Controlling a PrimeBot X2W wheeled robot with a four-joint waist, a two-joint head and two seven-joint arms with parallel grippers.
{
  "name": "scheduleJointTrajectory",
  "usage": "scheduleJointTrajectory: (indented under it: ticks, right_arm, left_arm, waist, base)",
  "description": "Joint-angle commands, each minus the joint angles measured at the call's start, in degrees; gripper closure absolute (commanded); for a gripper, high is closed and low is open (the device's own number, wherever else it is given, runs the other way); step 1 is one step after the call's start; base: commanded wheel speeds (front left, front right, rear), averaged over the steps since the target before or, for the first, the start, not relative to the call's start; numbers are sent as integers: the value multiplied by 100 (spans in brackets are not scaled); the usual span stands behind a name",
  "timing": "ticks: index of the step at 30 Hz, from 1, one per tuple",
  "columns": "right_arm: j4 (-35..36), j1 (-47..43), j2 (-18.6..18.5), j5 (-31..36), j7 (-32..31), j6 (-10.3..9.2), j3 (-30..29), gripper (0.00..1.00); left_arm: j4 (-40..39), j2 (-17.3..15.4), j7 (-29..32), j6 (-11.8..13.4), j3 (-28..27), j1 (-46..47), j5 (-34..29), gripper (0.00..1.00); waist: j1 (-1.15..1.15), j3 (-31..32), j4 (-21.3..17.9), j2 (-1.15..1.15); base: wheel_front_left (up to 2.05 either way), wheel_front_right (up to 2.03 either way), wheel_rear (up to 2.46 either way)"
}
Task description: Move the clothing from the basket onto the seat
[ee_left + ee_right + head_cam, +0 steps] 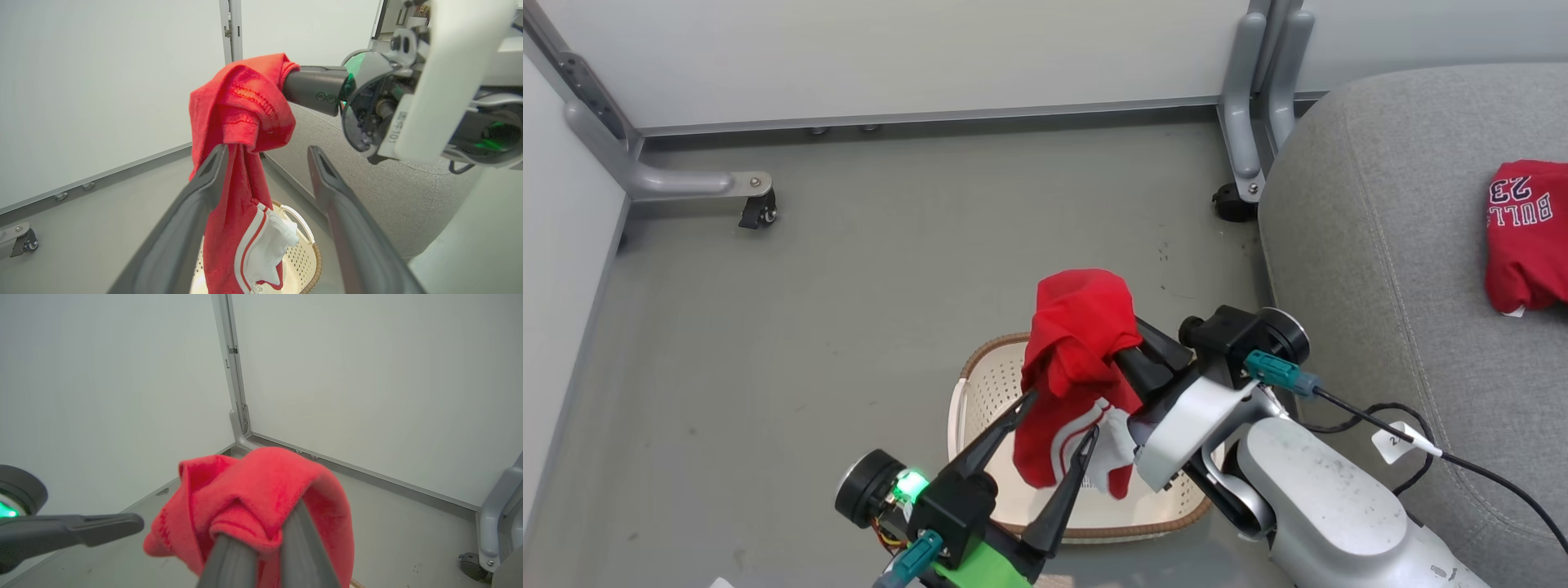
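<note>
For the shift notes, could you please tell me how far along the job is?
Done: the jersey lies on the seat. In hand: the right gripper holds the shorts above the basket; the left gripper is open near them. Left: carrying the shorts to the seat.

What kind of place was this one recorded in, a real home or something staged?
Probably a staged test cell rather than a home: plain white partition panels on grey metal frames with a caster wheel enclose a grey floor, with a grey upholstered seat and a laundry basket as household props.
</note>
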State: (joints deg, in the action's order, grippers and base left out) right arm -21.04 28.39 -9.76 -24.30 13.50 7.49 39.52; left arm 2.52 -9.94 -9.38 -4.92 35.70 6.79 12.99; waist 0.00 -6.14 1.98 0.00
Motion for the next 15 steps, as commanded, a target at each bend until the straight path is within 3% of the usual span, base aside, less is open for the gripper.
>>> scheduleJointTrajectory:
  ticks: [1,15]
  right_arm:
    - [-31,-62,-15,0,41,0,-44,100]
    - [-205,-82,9,45,94,0,-329,100]
  left_arm:
    - [38,-43,-11,-15,22,-67,-43,0]
    - [90,-146,41,27,117,-7,-56,0]
  waist:
    - [0,-2,-16,0]
    - [0,-100,-563,0]
  base:
    - [0,0,0]
    - [0,0,0]
